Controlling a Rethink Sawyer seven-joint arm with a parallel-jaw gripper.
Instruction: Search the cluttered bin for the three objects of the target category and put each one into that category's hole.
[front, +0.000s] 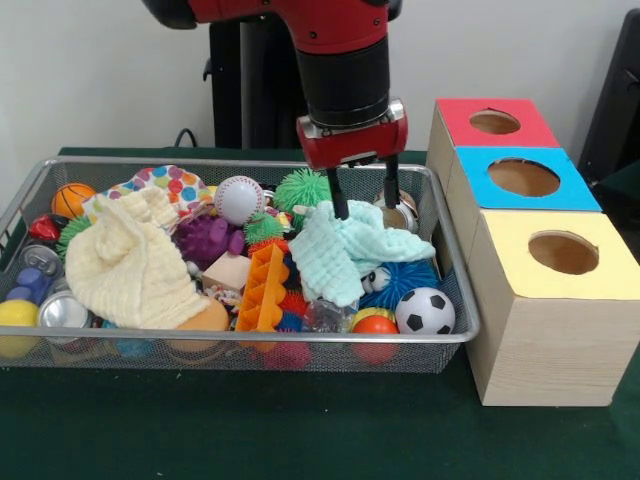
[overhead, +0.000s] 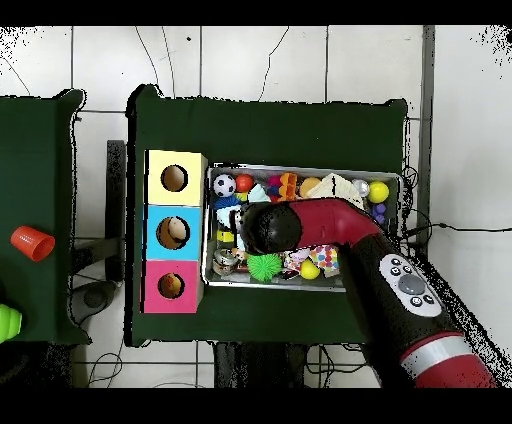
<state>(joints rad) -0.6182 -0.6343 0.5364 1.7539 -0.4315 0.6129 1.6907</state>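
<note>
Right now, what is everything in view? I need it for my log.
wire basket: one, silver, mid-table, full of toys
red-topped box, blue-topped box, yellow-topped box: one each, pale wood, in a row beside the basket
cream cloth, mint cloth: one each, on top of the clutter
soccer ball, baseball, basketball: one each, in the basket
green spiky balls, blue spiky ball: several green, one blue, in the basket
orange cup: one, on the side table
arm: one, red and black, over the basket, jaws apart, tips at the mint cloth
</note>
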